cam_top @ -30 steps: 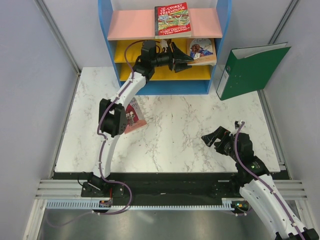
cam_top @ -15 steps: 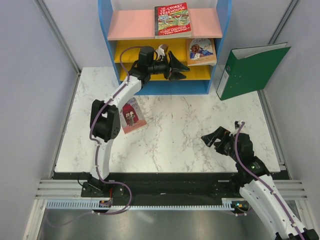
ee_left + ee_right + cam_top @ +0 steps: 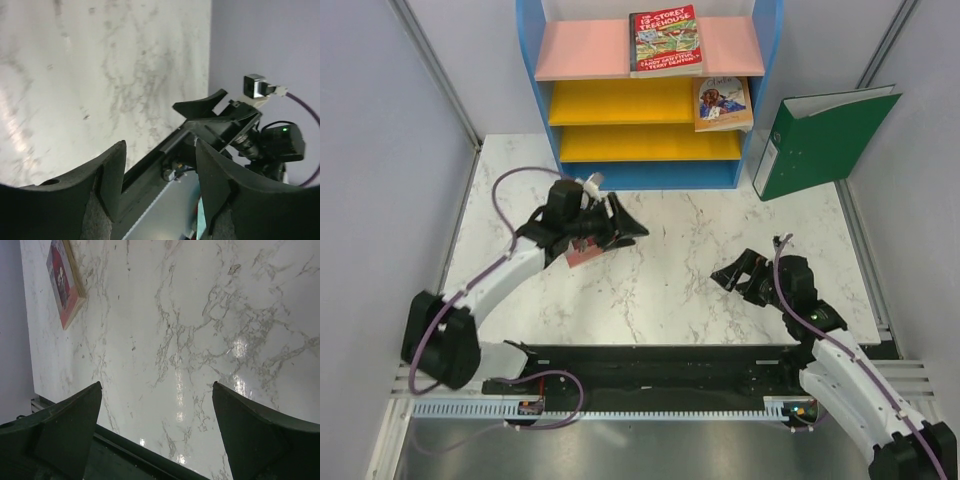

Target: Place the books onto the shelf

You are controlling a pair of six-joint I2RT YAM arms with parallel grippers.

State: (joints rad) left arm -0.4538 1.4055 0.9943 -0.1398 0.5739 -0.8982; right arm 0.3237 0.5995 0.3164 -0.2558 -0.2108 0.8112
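While looking down from the top, spot the left end effector [image 3: 632, 225] released and empty, hovering just right of the small maroon book [image 3: 583, 251] flat on the worktop [image 3: 670, 300]. Catch the right end effector [image 3: 732, 270] spread wide, empty, well apart. Up on the shelf [image 3: 528, 60], see the Treehouse book [image 3: 665, 40] on the pink board [image 3: 585, 50], an illustrated book [image 3: 723, 103] on a yellow one. Left wrist: fingers [image 3: 112, 180] parted, marble and the right gripper beyond. Right wrist: fingers [image 3: 75, 425] wide, maroon book [image 3: 62, 280] well beyond them.

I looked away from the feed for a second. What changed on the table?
The left gripper, open and empty, pulled back from the shelf to above the maroon book on the table. The right gripper stayed open, roughly in place; Treehouse book and illustrated book unmoved.
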